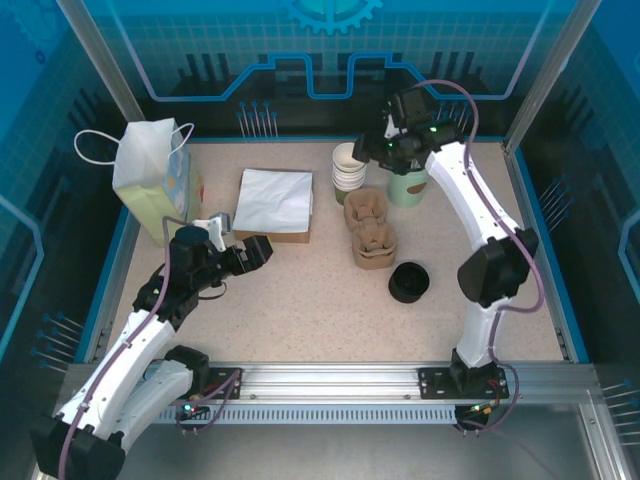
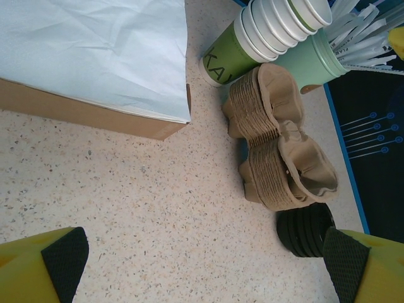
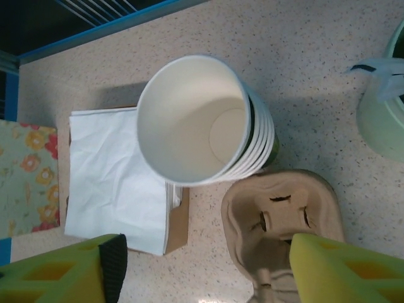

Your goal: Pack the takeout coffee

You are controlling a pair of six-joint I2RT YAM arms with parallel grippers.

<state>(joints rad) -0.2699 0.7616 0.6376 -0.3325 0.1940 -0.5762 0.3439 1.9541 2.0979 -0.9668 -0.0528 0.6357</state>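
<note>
Close by the nested stack (image 3: 267, 136), the right gripper (image 3: 205, 252) hung parted and empty, and needed to pinch only the top cup (image 3: 186, 120) by its rim, lifting straight.

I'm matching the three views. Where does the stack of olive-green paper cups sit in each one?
Top external: the stack of cups stands at back centre.
Left wrist: upper right, running diagonally in frame.
Right wrist: centre, seen from above.
Shared landmark: the brown pulp carriers next to it.
</note>
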